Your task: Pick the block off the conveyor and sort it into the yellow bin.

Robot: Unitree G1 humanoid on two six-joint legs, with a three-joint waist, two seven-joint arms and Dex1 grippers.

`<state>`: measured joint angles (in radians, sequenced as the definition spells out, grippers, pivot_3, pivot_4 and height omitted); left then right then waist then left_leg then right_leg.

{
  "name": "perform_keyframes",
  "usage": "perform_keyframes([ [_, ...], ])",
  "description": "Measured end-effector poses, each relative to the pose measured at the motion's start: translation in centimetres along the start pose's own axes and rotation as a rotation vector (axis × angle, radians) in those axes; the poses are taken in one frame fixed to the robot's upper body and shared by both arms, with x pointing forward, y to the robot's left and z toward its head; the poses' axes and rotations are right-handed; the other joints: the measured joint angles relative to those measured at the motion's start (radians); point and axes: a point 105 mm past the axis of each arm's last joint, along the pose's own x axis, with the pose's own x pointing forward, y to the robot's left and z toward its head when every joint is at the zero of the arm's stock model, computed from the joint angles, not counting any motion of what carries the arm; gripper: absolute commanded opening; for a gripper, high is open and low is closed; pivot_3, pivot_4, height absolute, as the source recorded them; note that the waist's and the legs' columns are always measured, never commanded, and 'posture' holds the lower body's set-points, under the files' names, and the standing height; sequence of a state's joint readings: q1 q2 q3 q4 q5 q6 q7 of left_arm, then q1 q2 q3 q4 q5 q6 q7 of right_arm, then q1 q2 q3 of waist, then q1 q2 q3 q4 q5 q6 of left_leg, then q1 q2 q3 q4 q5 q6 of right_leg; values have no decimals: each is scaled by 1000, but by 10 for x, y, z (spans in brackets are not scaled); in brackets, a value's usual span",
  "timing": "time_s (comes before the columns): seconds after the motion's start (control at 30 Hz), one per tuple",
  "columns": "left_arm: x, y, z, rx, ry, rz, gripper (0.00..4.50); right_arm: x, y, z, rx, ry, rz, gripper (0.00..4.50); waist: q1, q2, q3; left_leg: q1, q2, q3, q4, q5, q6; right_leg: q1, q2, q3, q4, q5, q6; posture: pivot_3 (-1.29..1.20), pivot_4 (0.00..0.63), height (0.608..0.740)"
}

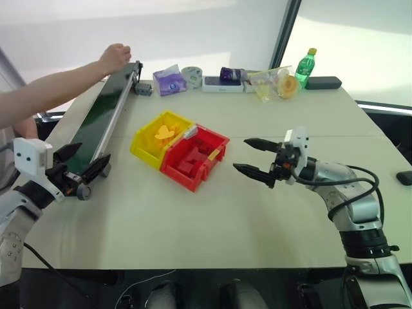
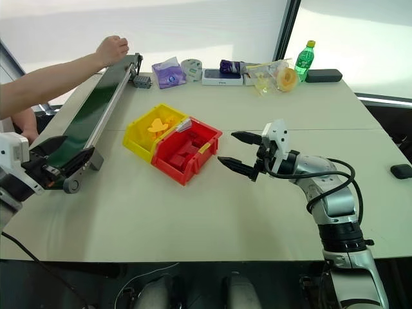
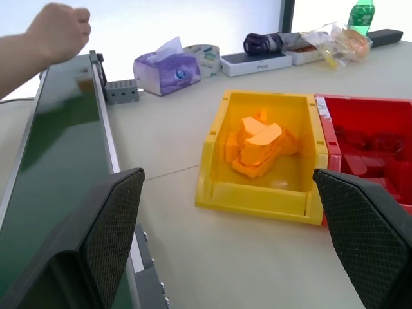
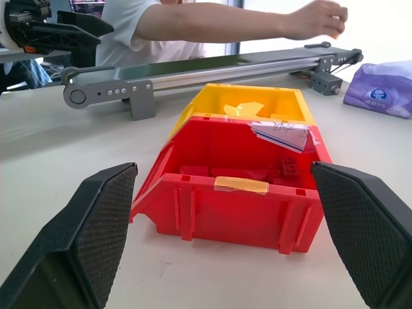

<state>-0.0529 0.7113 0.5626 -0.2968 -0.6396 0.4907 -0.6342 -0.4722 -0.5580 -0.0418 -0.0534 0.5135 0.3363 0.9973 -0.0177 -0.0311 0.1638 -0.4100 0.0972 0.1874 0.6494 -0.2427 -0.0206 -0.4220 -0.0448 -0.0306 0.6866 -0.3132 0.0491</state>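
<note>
The conveyor (image 1: 96,116), a dark green belt between grey rails, runs along the table's left side. A person's hand (image 1: 116,56) rests closed over its far end. The block is hidden from me, and the belt's visible length is bare. The yellow bin (image 1: 143,149) stands mid-table with a heap of yellow pieces (image 3: 257,145) inside. My left gripper (image 1: 95,150) hovers open and empty at the conveyor's near end. My right gripper (image 1: 240,154) is open and empty too, level above the table just right of the red bin (image 1: 187,174) and pointing at it.
The red bin is joined to the yellow bin's right side and holds red pieces. Along the far edge lie a purple tissue pack (image 1: 169,80), a tape roll (image 1: 191,74), a white box (image 1: 222,84), a snack bag (image 1: 277,82), a green bottle (image 1: 306,66) and a black case (image 1: 324,82).
</note>
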Motion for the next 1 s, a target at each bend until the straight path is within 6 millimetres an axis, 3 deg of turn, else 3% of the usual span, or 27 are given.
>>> perform_keyframes([
  [1.0,-6,-3,0,-8,-63,31,4432,1,1,-2,-9,17,12,4500,0,0,0,0,0,0,0,0,0,0,0,0,0,0,0,0,150,740],
])
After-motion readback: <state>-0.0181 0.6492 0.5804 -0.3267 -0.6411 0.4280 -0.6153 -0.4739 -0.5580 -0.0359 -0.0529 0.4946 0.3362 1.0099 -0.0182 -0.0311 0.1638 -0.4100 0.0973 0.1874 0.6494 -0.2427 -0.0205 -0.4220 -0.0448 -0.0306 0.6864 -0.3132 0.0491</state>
